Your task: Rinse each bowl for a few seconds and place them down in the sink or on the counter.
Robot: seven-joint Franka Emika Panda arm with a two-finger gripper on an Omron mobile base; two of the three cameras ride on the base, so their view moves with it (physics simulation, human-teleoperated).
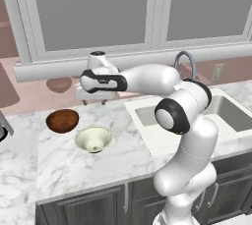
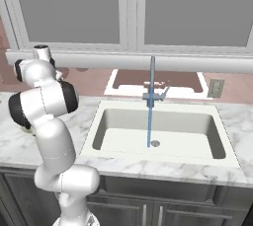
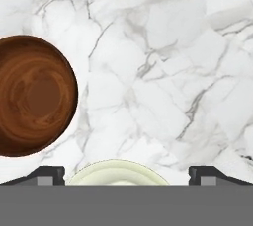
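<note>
Cream bowl (image 3: 116, 171) just under spread, empty fingers (image 3: 48, 174), its rim peeking between both tips; on the marble table (image 1: 123, 155) beside the reddish-brown bowl (image 1: 62, 120), both left of the sink (image 2: 154, 133). Water stream (image 2: 149, 116) falling from the faucet (image 2: 152, 92) into the basin. Risks, judged from here: dropping straight down onto the bowl's centre instead of straddling its rim, pushing it into the brown bowl; smooth curved wall likely to slip from a shallow pinch
</note>
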